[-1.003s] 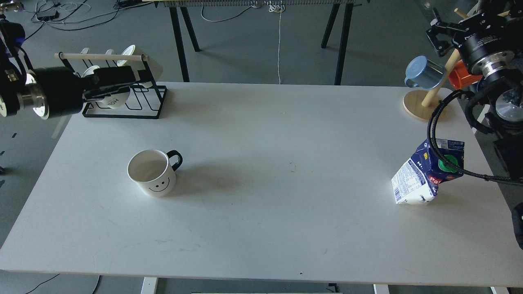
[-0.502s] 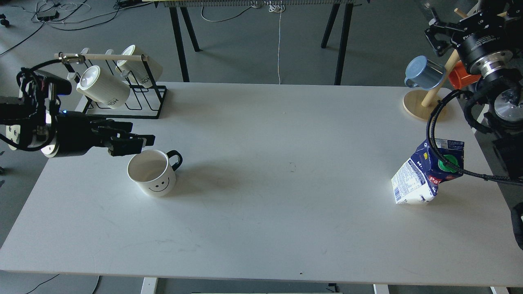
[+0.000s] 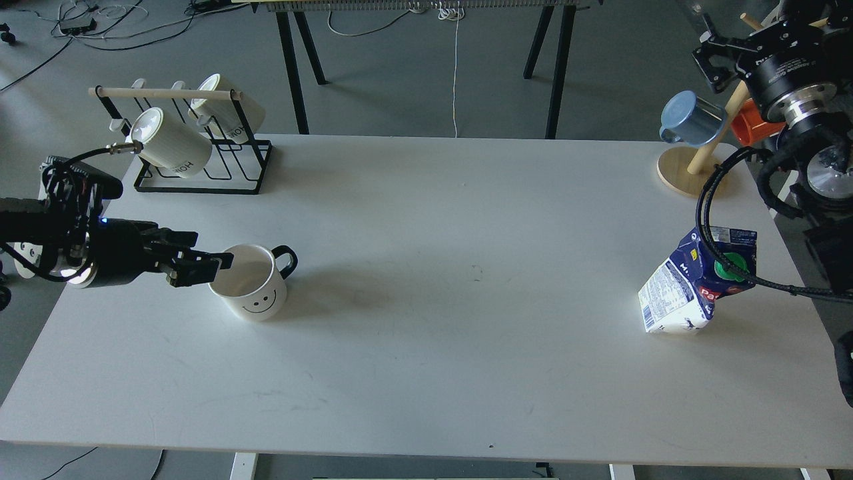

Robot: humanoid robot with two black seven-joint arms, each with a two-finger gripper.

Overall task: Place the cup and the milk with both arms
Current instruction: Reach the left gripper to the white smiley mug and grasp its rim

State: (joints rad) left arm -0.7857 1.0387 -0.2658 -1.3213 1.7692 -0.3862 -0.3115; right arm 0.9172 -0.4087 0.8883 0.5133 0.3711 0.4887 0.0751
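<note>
Cup (image 3: pixel 250 283) stands upright on the table (image 3: pixel 426 373) toward its left edge, handle pointing right. My left gripper (image 3: pixel 210 265) sits at the cup's left rim, fingers slightly apart, one over the rim. Milk (image 3: pixel 693 283) stands near the right edge. My right gripper (image 3: pixel 716 57) hangs beyond the far right corner; it is open and empty.

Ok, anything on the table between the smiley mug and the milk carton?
No: head view shows only bare white table between smiley mug and milk carton.
</note>
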